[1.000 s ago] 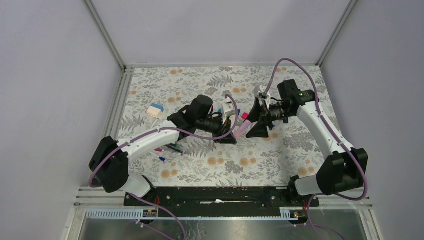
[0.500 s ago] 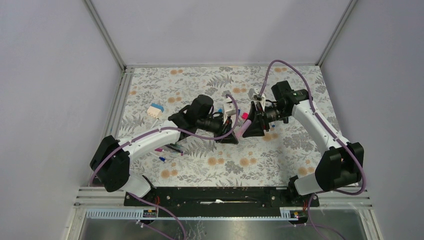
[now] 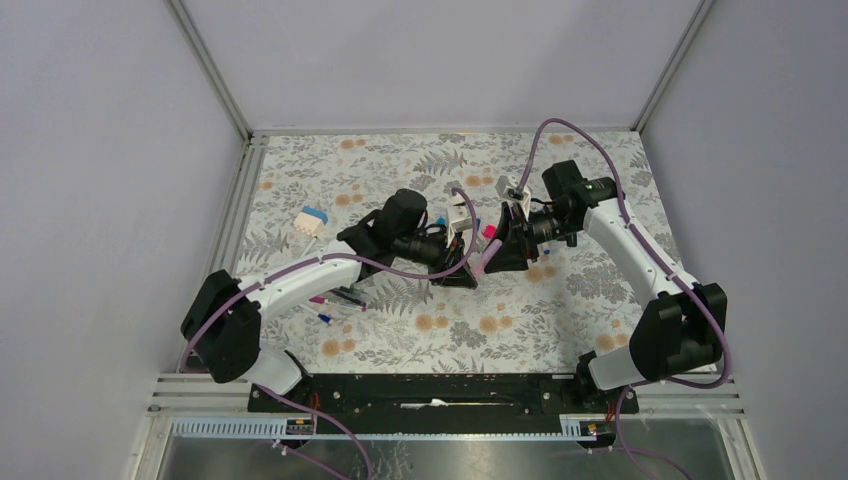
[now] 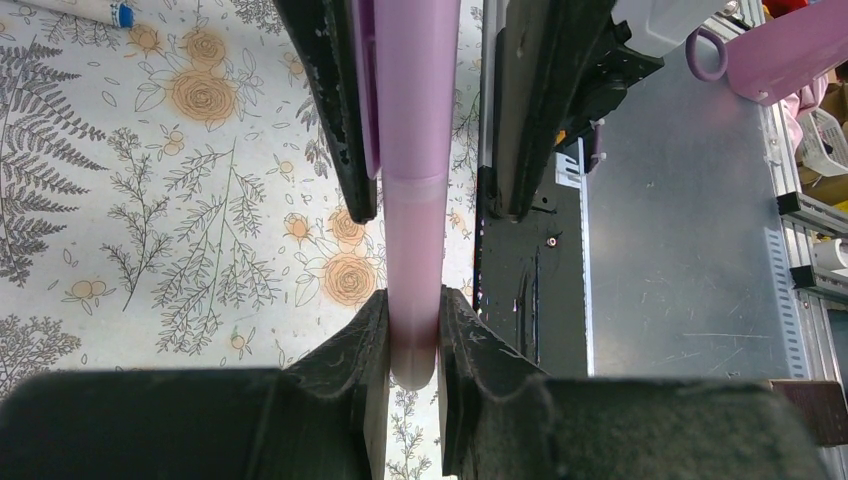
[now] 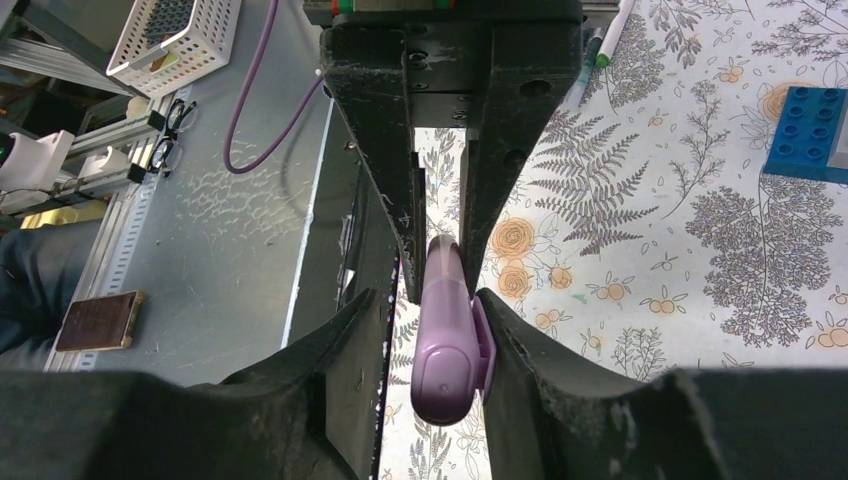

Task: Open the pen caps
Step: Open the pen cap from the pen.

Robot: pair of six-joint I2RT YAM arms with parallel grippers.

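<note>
Floral-patterned cloth (image 3: pixel 560 300) covers the table between grey walls; seen from above, two arms meet mid-table, with open cloth toward the right edge. The left gripper (image 3: pixel 462 262) holds one smooth lilac pen (image 3: pixel 484 258), the right gripper still part open around its cap.

From the left wrist, matte black fingers (image 4: pixel 345 110) are clamped on the pen's round barrel.

From the right wrist, two fingers (image 5: pixel 520 350) stand part open around its glossy purple cap (image 5: pixel 450 350), clip outward; one blue studded block (image 5: pixel 810 130) lies right.

Both arms reach in over the middle of the table and meet nose to nose, the left gripper (image 3: pixel 462 262) clamped tight on the barrel of a purple highlighter (image 4: pixel 415 150) while the right gripper (image 3: pixel 497 250) is still part open around its capped end.
</note>
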